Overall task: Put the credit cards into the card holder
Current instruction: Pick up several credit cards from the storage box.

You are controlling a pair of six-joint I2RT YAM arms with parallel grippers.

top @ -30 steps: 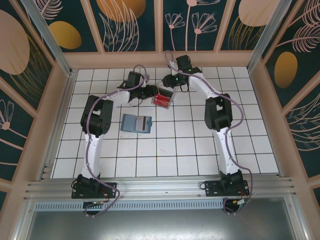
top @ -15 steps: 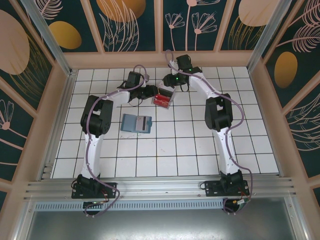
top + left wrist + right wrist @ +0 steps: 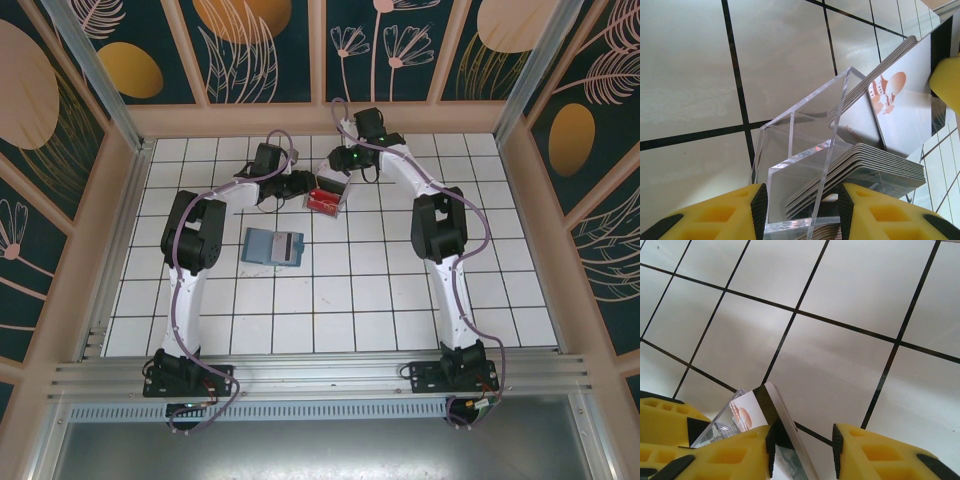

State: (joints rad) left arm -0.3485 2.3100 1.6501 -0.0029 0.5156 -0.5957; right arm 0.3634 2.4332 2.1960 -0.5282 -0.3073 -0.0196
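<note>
The right tool (image 3: 802,452) straddles one raised card (image 3: 747,415) at the top of the clear tray (image 3: 790,130), jaws half spread, not yet pinching. The left tool (image 3: 801,214) stands part open around the tray's wall. The credit cards (image 3: 875,170) sit stacked inside; the card holder (image 3: 273,246) lies on the counter near the tray, on the left arm's side. Closing off-centre could drag a neighbouring card out too.

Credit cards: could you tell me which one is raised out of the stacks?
The pale card with the orange picture: it sticks up from the clear tray, the others lie stacked.
</note>
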